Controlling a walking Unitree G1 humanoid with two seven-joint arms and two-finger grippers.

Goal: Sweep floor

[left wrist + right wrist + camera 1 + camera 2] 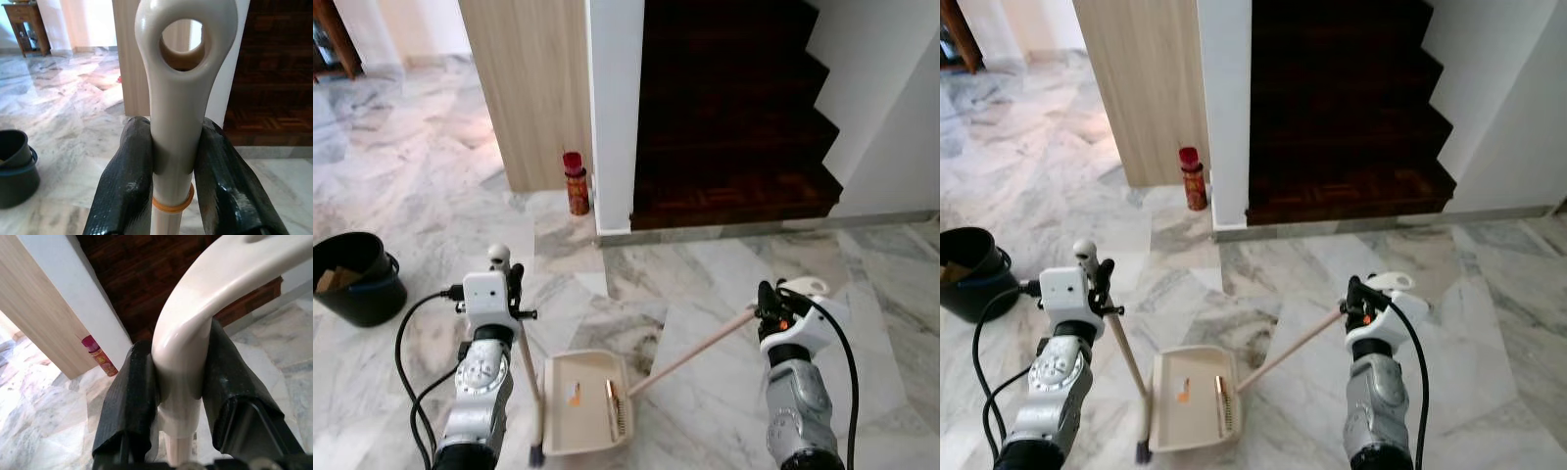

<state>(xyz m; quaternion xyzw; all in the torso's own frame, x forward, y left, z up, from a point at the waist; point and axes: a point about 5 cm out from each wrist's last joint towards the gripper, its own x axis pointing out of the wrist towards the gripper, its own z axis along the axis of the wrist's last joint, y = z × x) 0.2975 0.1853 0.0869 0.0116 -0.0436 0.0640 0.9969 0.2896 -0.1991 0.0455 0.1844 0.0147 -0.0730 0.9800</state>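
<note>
Black bucket (354,277) left; red canister (576,183) (possibly spray) by staircase (729,117).

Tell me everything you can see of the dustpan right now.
The dustpan is cream, plastic-looking, and lies flat on the marble floor between the arms. A small orange scrap and a comb-like strip lie in its tray. Its long handle slants up to the right tool, shut on its curved grip. The broom's stick stands at its left edge.

Both head eyes look forward and down at the marble floor (705,284), sharing the dark staircase (729,108); each wrist camera sits close behind its own gripped handle.
</note>
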